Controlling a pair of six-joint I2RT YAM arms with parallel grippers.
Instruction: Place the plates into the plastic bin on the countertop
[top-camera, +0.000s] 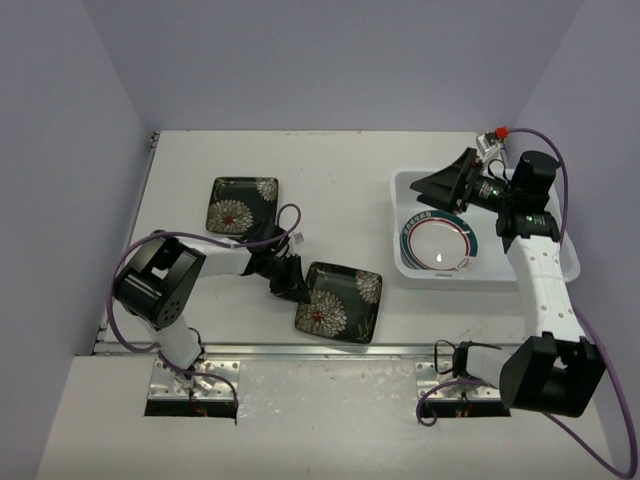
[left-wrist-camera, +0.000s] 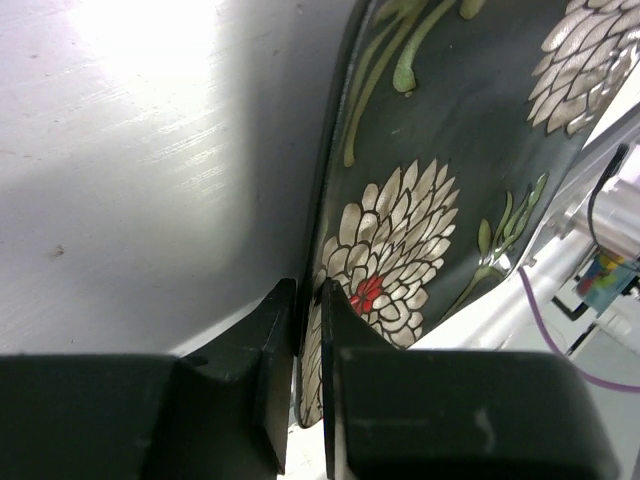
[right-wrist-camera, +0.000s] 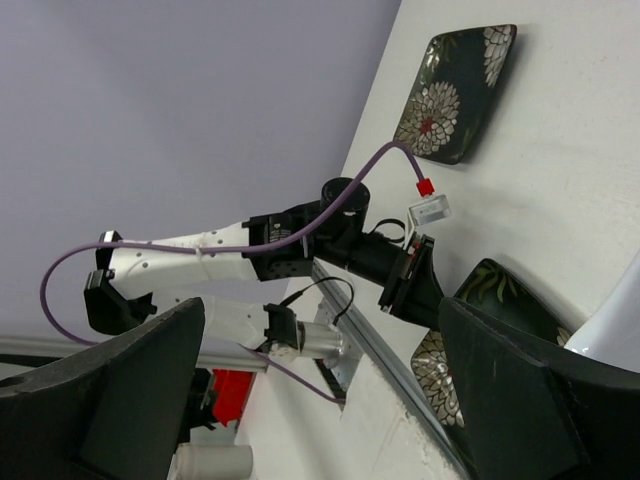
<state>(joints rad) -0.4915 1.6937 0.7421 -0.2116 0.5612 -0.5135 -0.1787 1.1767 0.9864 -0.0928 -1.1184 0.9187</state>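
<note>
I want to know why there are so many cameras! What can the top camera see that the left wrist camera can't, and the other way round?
Only the top camera shows the plastic bin with a round plate inside, the right tool open above it, and the far black plate. Only the left wrist camera shows, up close, the fingers pinching the edge of the near black plate. Both show the left tool, that near plate and the countertop.
</note>
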